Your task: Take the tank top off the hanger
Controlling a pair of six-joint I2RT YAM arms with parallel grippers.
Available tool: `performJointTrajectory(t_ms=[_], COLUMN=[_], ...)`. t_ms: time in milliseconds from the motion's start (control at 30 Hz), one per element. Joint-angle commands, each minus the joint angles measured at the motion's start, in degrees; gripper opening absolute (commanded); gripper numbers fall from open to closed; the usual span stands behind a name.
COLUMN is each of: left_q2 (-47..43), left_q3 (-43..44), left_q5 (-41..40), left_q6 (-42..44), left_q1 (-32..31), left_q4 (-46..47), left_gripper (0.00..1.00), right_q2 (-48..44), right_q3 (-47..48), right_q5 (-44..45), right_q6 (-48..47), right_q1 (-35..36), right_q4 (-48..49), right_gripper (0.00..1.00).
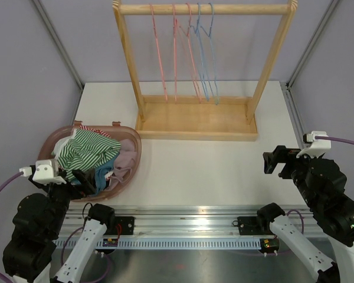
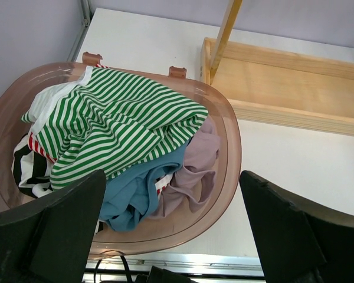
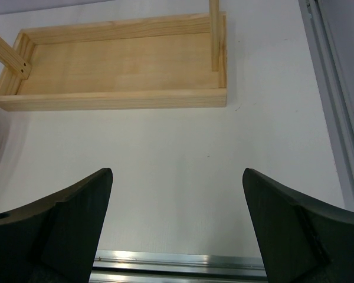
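On the worktop (image 1: 194, 171) I saw the wooden rack (image 1: 194, 127) standing along the far edge, and a pink basket (image 1: 137, 150) against the left edge towards the near-left corner. A green-striped top (image 1: 88, 150) lay uppermost on its heap of clothes, though I could not tell for sure that it was the tank top. The pink and blue hangers (image 1: 189, 53) hung on the rack's top rail. My left pincer (image 2: 172, 177) was spread wide above the basket, and the right pincer (image 3: 177, 172) was spread wide over bare worktop by the right edge.

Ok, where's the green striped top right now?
Top view, left side: the green striped top lies on the pile in the pink basket, left of the wooden rack.
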Motion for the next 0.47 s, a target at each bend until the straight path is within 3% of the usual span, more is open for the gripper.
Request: performJointTrajectory(t_ms=[0, 433], left_q2=[-0.16, -0.51], left_q3=[1.25, 1.25], left_q5=[1.78, 1.42], left_q6=[1.49, 1.40], left_q1=[-0.25, -0.25], left_q4=[0.04, 0.04], left_gripper=[0.99, 0.99], right_q2=[0.66, 1.01], right_q3=[-0.11, -0.81], right_q5=[-0.30, -1.62], right_q6=[-0.06, 0.30], right_q1=[-0.16, -0.16], right_q4=[0.97, 1.23], right_gripper=[0.99, 1.00])
